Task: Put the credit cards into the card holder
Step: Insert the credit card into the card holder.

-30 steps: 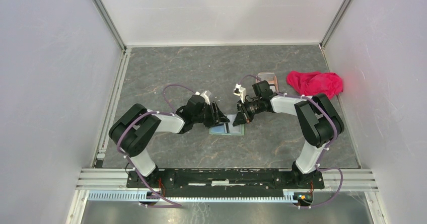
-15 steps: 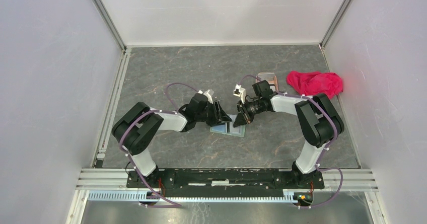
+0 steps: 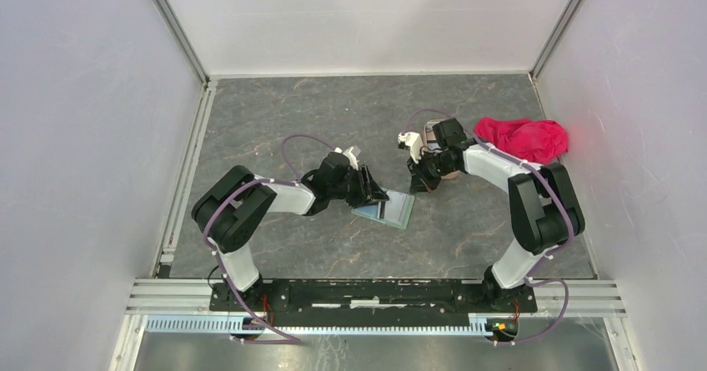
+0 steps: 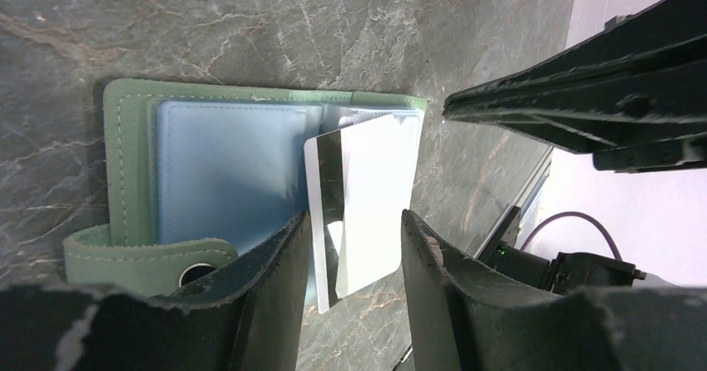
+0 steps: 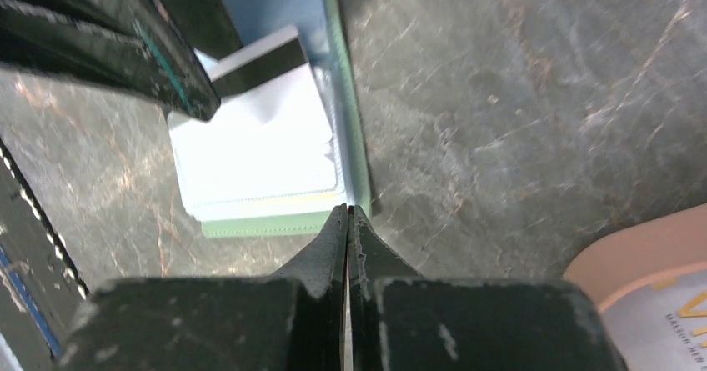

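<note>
The card holder [image 3: 398, 213] is seen from above, spread open and flat on the table [image 3: 292, 112] near its middle. The left gripper [image 3: 374, 195] is placed over its left part. The right gripper [image 3: 419, 181] is set just beyond its far right corner, apart from it, so the left arm is judged the nearer. A red cloth [image 3: 521, 137] lies well apart to the right.

From the left wrist, a white credit card [image 4: 371, 196] with a dark stripe is seen clasped by its long edges between the left fingers [image 4: 271, 263]. Its long axis runs straight ahead of the jaws. Its leading end is laid over the pale pocket [image 4: 379, 121] on the holder's right half. How far it is tucked under cannot be told here.

From the right wrist, the right jaws are seen pressed together with nothing between them, their tips just off the holder's green edge. The card is seen lying on that half, with clear film apparently over its near end. A pinkish tray [image 5: 642, 254] is glimpsed at the lower right.
</note>
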Tool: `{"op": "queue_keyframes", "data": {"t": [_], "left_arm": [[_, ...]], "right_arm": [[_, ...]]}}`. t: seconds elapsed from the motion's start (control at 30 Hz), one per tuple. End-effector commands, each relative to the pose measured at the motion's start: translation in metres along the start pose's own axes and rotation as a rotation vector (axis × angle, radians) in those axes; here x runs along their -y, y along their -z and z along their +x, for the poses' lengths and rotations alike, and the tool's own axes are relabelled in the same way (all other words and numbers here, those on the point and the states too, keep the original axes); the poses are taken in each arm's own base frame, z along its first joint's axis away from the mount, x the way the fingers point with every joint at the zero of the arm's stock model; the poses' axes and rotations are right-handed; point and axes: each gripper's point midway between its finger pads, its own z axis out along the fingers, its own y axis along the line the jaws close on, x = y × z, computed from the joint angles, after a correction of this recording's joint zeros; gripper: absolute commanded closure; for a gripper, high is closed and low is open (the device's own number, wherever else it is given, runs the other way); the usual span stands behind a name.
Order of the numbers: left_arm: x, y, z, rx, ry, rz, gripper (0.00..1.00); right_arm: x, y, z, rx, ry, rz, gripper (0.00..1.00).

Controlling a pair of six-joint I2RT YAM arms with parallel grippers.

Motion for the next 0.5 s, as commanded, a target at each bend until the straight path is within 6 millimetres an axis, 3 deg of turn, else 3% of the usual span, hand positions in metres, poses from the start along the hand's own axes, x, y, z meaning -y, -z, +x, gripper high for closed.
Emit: {"op": "queue_keyframes", "data": {"t": [0.0, 0.23, 0.47], "left_arm": [[0.018, -0.004, -0.006, -0.002, -0.081, 0.055, 0.50], [0.019, -0.005, -0.004, -0.013, -0.105, 0.052, 0.50], [0.020, -0.011, 0.002, -0.045, -0.129, 0.065, 0.50]], "right_arm": [[-0.008, 0.004, 0.019, -0.114, 0.081, -0.032, 1.00], [-0.021, -0.003, 0.025, -0.160, 0.104, -0.097, 1.00], [-0.015, -0.015, 0.028, -0.162, 0.058, -0.074, 1.00]]}}
